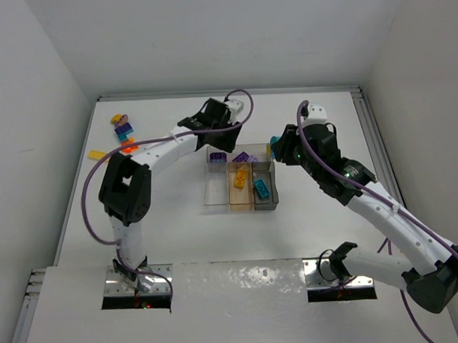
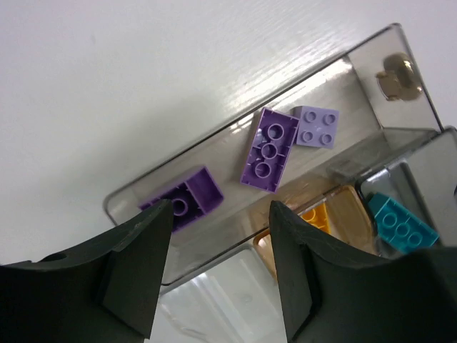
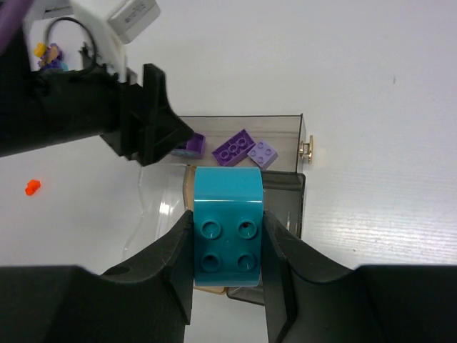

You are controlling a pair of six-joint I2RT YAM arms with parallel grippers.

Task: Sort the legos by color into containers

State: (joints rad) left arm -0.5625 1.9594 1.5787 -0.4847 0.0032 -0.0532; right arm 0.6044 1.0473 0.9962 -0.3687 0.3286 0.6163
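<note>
The right arm (image 1: 381, 207) reaches over the table (image 1: 179, 241) to the far right corner of the tray (image 1: 217, 191). The right gripper (image 3: 227, 218) is clenched on a teal brick (image 3: 227, 246), pinched on two opposite sides w/ its studs facing the wrist cam. We judge the step to be bringing it to the left gripper to pull off the yellow piece joined to it, before the teal goes to its bin (image 1: 268, 202), the rightmost of the three side-by-side compartments, where another teal piece (image 2: 402, 223) already lies. From above, the gripper looks to sit approx at the end of the long bin (image 2: 343, 93), not yet at the left gripper. So we'd move left to meet the left gripper over the tray, keeping hold. The walls are thin & the orange bin is right next door, so a high drop could bounce across.

The left arm (image 1: 160, 151) stretches to the same tray. The left gripper (image 2: 221, 209) hangs over the long bin, jaws apart, nothing btwn them. It's near the right gripper, so the two can meet at the held brick. Three purple bricks (image 2: 269, 150) lie in the long bin & an orange brick (image 2: 314, 218) in the middle one. Unsorted legos sit well apart at the table's far left: a small stack (image 1: 122, 128), a yellow piece (image 1: 97, 154) & an orange piece (image 1: 129, 148).
</note>
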